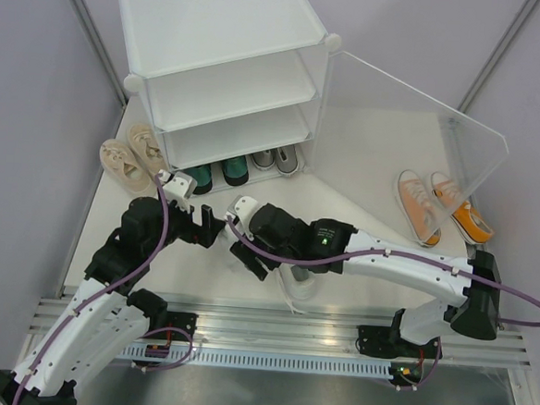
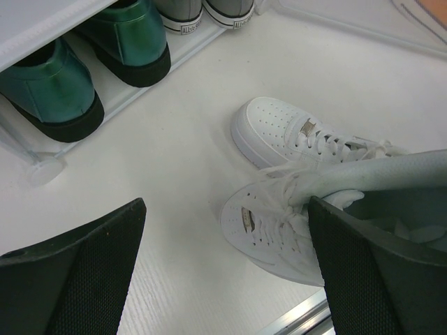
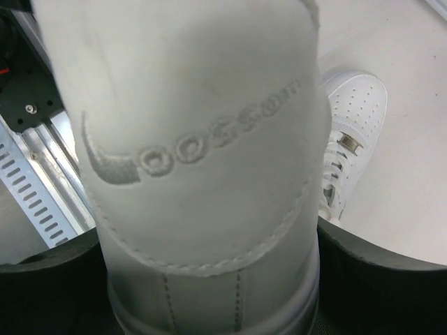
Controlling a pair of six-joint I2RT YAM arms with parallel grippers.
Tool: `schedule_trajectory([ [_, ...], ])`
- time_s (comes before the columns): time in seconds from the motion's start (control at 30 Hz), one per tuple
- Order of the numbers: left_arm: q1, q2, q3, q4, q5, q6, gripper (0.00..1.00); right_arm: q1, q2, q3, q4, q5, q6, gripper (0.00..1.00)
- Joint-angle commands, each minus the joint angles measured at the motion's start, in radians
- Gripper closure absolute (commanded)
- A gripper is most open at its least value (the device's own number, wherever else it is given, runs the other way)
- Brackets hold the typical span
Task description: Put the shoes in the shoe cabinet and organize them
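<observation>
Jaws: right gripper (image 3: 209,293) straddles the heel of one white sneaker (image 3: 202,139); cannot tell if firmly clamped. Left gripper (image 2: 223,279) gapes wide, empty. Sneaker is held up by its heel, toe down, apart from shoe cabinet (image 1: 226,33). Pickup step, I judge; next needs firm clamp, free shelf.

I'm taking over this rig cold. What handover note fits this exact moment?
Left gripper: open, empty, above the table.
Right gripper: jaws around the heel of one white shoe; firm hold not certain. The other white shoe lies beside it.
Done: green pair and grey pair on the bottom shelf of the cabinet.
To do: both white shoes, beige pair left of the cabinet, orange pair at right.
</observation>
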Motion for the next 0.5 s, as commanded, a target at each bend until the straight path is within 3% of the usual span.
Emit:
schedule_trajectory([
  [0.0,-0.003,0.001,0.018,0.014,0.019,-0.011,0.01,-0.009,-0.037,-0.052,0.095,-0.009,-0.038,0.68],
  [0.03,-0.003,0.001,0.018,0.012,0.014,-0.011,0.01,-0.012,-0.054,-0.062,0.103,-0.01,-0.039,0.74],
  [0.07,-0.003,-0.002,0.018,0.014,0.013,-0.011,0.01,-0.012,-0.059,-0.062,0.107,-0.007,-0.036,0.86],
  [0.17,-0.003,-0.014,0.019,0.014,-0.004,-0.009,0.01,-0.012,-0.075,-0.06,0.107,0.003,-0.029,0.99],
  [0.47,-0.003,-0.066,0.027,0.006,-0.095,-0.009,0.01,-0.018,-0.17,-0.137,0.213,0.049,-0.012,0.99],
])
